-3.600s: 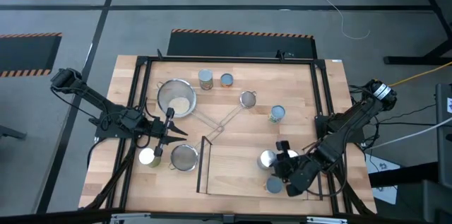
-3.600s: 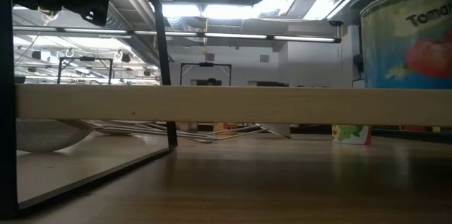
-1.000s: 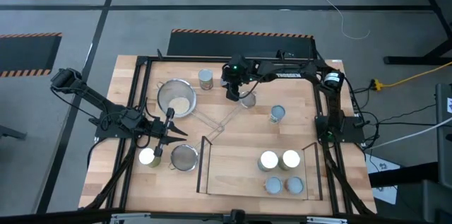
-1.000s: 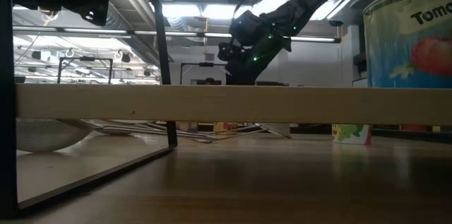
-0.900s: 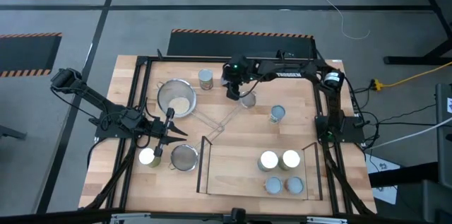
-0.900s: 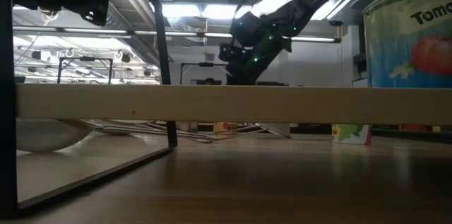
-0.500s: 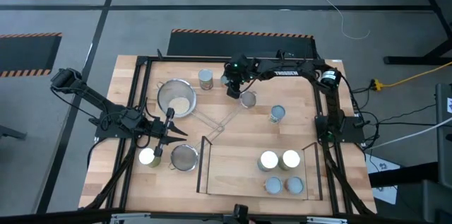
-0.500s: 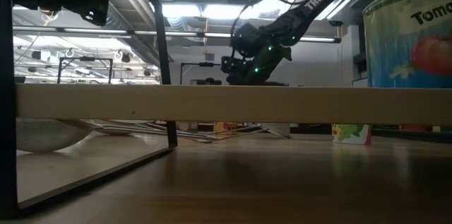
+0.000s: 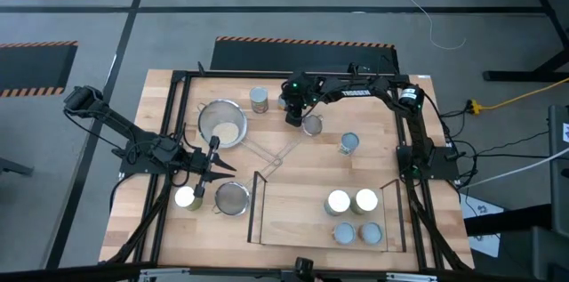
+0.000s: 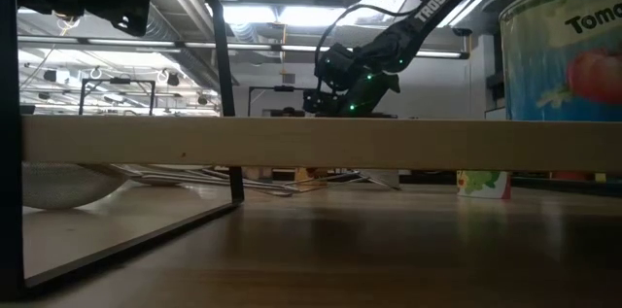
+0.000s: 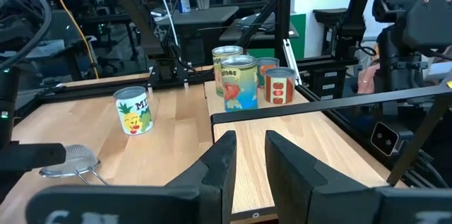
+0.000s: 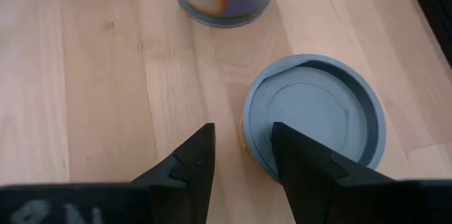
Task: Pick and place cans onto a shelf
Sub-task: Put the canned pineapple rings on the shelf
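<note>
Hovering over the far part of the tabletop (image 9: 293,171), beyond the shelf (image 9: 293,224), my right hand (image 12: 241,155) is open narrowly, with a can (image 12: 314,126) just off one finger. It stands upright, long axis vertical, lid up. I judge it rigid, smooth, fairly heavy; grip it across the sides. My left hand (image 11: 247,155) waits, slightly open.

Four cans (image 9: 351,215) stand clustered on the shelf (image 9: 293,215), toward its right end; three more (image 9: 259,100) stand apart on the surface (image 9: 373,113) behind it.
</note>
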